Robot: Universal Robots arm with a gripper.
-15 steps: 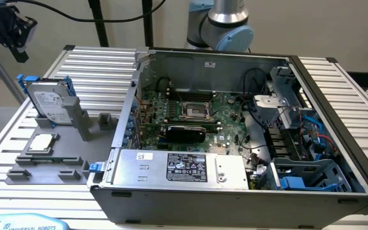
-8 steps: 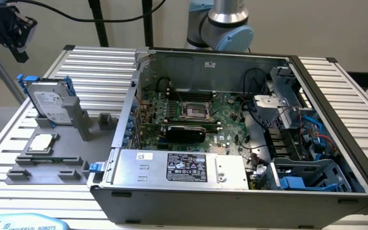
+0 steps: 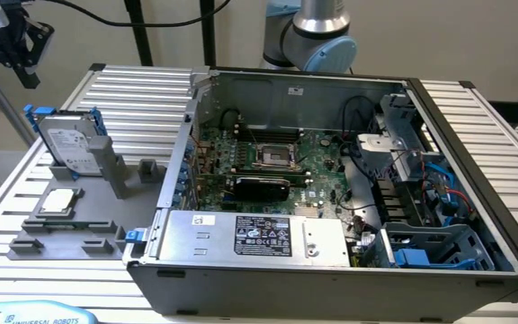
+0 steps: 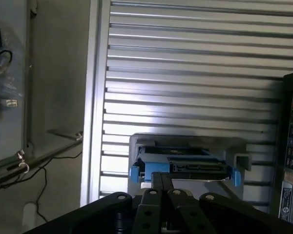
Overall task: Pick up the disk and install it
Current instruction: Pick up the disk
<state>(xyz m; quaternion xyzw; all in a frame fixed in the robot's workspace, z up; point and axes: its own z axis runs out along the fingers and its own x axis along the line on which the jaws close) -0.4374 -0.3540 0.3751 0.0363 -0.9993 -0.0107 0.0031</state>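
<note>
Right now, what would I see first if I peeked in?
An open computer case sits in the middle, its green circuit board showing inside. At the exterior view's left, a disk in a blue frame stands on edge in a grey holder, the shut gripper above it.
</note>
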